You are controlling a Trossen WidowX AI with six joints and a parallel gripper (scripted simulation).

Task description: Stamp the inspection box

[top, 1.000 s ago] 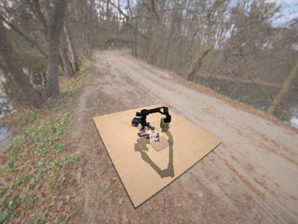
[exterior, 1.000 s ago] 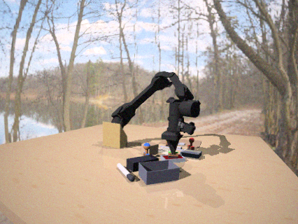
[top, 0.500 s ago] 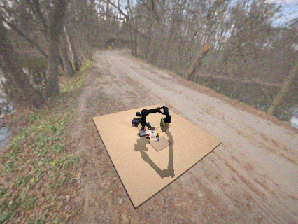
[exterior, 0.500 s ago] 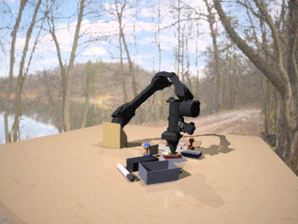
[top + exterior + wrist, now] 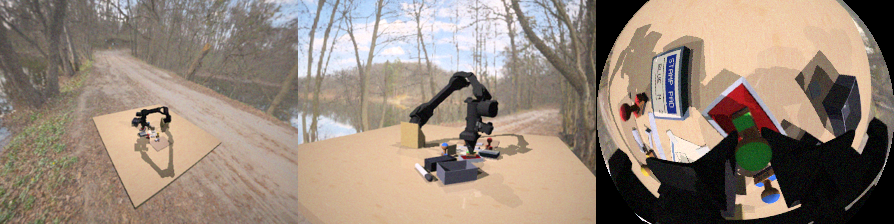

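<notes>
My jaws were closed firmly on the small stamp with a round green knob, a brown grip and a green-marked block [image 5: 471, 153] [image 5: 753, 154]. I could not read any lettering on it. The stamp stood roughly upright, its long axis running close to vertical, in line with my downward-pointing jaws; its knob faced up towards my wrist and its block end faced down. Directly below the jaws lay the red ink pad in a pale grey tray [image 5: 471, 159] [image 5: 761, 107], flat on the tan worktop [image 5: 119, 147] [image 5: 368, 178] [image 5: 746, 40]. Whether the stamp's face touched the red surface, I could not tell.

In my wrist view, the dark-edged case labelled STAMP PAD and BLUE [image 5: 489, 153] [image 5: 671, 84] lay left of the jaws, apart from them. Beyond its lower left corner I saw the red-knobbed stamp [image 5: 489, 143] [image 5: 629, 111]. The blue-knobbed stamp [image 5: 444, 148] [image 5: 770, 194] showed below the held knob, between the dark fingers in that view, yet outside their grip.
</notes>
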